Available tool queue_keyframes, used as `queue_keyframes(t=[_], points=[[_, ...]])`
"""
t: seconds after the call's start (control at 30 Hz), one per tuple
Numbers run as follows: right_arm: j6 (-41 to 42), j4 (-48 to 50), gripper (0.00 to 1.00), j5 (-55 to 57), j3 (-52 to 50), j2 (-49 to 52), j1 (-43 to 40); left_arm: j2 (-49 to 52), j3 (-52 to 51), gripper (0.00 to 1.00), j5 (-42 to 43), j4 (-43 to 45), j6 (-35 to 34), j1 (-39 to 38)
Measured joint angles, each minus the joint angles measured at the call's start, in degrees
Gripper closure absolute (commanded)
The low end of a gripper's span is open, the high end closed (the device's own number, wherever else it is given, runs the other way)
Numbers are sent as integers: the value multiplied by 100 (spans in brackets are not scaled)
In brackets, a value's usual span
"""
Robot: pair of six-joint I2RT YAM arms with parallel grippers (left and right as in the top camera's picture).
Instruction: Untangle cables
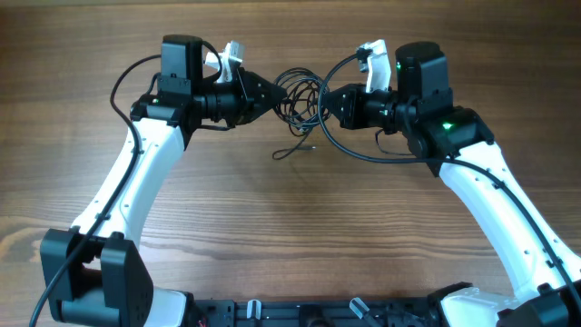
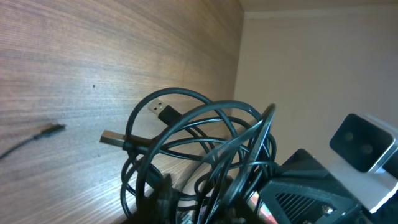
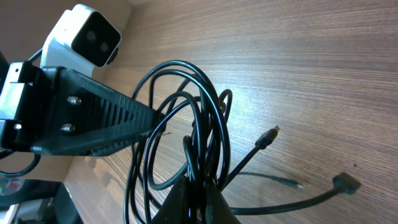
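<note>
so, right gripper (image 1: pixel 329 102) clenched on the cables (image 1: pixel 304 91); bundle sits btwn both tips, left gripper (image 1: pixel 272 94) just at its other side, can't tell if gripping.

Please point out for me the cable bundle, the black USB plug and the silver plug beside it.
cable bundle (image 1: pixel 300 95), overhead view, middle of the loops.
black USB plug (image 2: pixel 166 112), left wrist view, its black housing.
silver plug (image 2: pixel 112 138), left wrist view, its metal shell.
</note>
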Motion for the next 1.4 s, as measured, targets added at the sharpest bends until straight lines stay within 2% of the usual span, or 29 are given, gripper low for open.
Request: queue_keyframes(t=[0.13,0.23,0.3,0.37,0.4,0.47,0.5,0.57,0.63,0.73,0.83,0.97,1.03,1.13,1.2,1.27,1.3,1.4], points=[[70,-184,90,136,0,0,0,0,0,96,-20,42,-144,2],[544,-918,85,1281,20,0,35,0,-4,96,50,356,-391,-9],[824,-1370,92,2253,22,0,22,-4,-7,96,229,1036,-680,33],[1086,-1624,92,2992,22,0,22,-4,-9,96,289,1314,-916,76],[1217,-1720,91,3289,22,0,22,-11,-9,96,330,1585,-1102,85],[1360,-1762,80,3528,22,0,22,-11,-11,96,424,2120,-1453,87],[1360,-1687,73,3462,22,0,17,-17,-11,96,461,2243,-1539,87],[1038,-1257,51,2903,17,0,4,-20,-11,96,481,2347,-1687,48],[387,-649,33,1674,20,0,0,-20,-11,96,476,2369,-1961,-72],[-157,-221,23,188,22,0,0,-20,-11,96,415,2365,-2557,-138],[-896,-186,11,-905,22,0,0,-20,-11,96,348,2361,-2959,-138],[-1875,-168,9,-1327,22,0,0,-20,-11,96,328,2361,-3484,-138],[-2109,-74,14,-1189,22,0,11,-20,-11,96,330,2361,-3668,-138],[-2385,107,37,-710,22,0,247,-20,-11,96,494,2365,-4155,-192],[-2363,205,50,-258,24,37,450,-20,-11,96,658,2404,-4389,-216],[-2109,306,85,306,24,269,586,-20,-11,96,800,2643,-4509,-214],[-1864,323,96,636,24,376,605,-20,-11,96,826,2684,-4535,-214],[-955,315,96,1858,22,442,595,-20,-9,96,789,2610,-4249,-105]])
